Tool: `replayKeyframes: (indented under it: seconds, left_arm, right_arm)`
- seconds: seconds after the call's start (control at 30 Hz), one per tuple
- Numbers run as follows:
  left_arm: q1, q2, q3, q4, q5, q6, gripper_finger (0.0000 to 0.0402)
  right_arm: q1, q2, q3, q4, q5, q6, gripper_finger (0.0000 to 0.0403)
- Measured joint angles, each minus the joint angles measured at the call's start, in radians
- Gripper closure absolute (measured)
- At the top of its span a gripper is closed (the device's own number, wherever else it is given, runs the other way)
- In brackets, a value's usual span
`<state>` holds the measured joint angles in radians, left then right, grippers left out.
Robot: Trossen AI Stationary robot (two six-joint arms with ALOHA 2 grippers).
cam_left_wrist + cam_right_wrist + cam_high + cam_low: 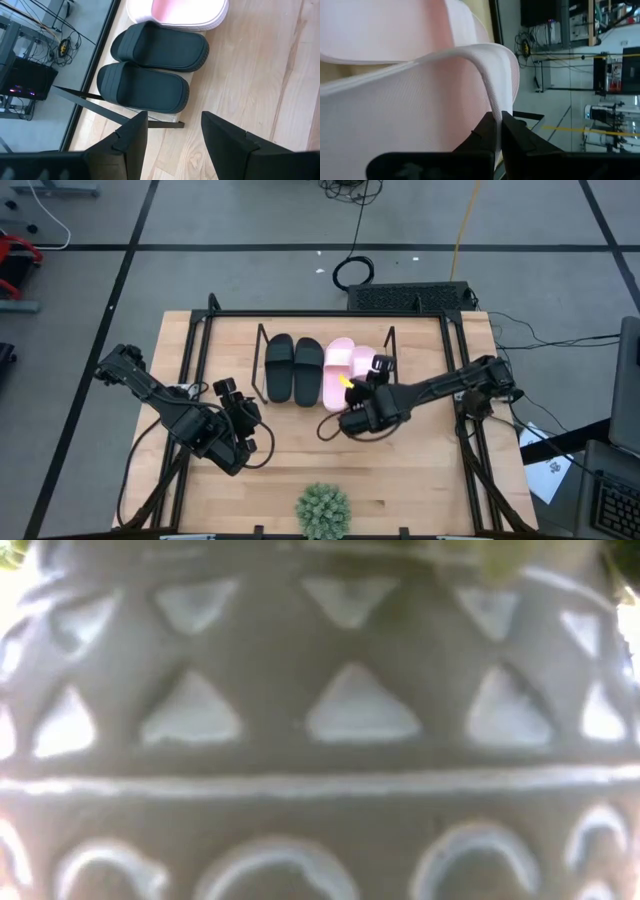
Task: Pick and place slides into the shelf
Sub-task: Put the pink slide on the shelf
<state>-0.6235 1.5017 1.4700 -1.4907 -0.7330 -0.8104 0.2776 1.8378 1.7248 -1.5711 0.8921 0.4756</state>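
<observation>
**Desk stock: right claw on pink slide at shelf**

Item 1, right claw (496, 131): we see its fingers pinched tight on the thin strap edge of a pale pink slide (410, 115). In the high view this claw (378, 370) sits over the pink pair, at the shelf's right end.

Item 2, pink slides: two, one on the shelf (326, 404), one held by the right claw, w/ the inner pink slide (337, 372) just beside the black pair. The outer pink slide is partly under the right arm, so we can't tell from above how flat it is held.

Item 3, black slides (293, 368): two, matte, parallel, touching each other, on the shelf's left half. Left wrist view shows both soles-down, one black slide (144, 88) nearer the wire end frame (115, 114), other black slide (161, 46) next to the pink one.

Item 4, left claw (232, 402): fingers (131, 142) spread apart, nothing between them; it hovers over bare desk (420, 470) near the shelf's left front corner.

Item 5, misc.: small green plant (322, 512) at desk's front edge, centre. Low view is filled by a grey patterned pot (320, 740) w/ triangles and arcs; nothing else readable there.
</observation>
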Motion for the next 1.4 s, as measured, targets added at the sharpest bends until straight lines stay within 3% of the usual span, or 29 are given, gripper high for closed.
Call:
replayKeyframes:
  seconds: [0.3, 0.67, 1.4]
  left_arm:
    - [0.000, 0.000, 0.000, -0.001, 0.000, 0.004, 0.0213]
    - [0.000, 0.000, 0.000, -0.001, 0.000, 0.013, 0.0213]
    - [0.000, 0.000, 0.000, -0.001, 0.000, 0.019, 0.0213]
  right_arm:
    - [-0.099, 0.000, -0.011, 0.000, 0.000, -0.021, 0.0403]
    - [-0.162, 0.000, -0.129, 0.004, -0.004, -0.018, 0.0403]
    - [-0.232, 0.000, -0.315, 0.324, 0.023, -0.268, 0.0403]
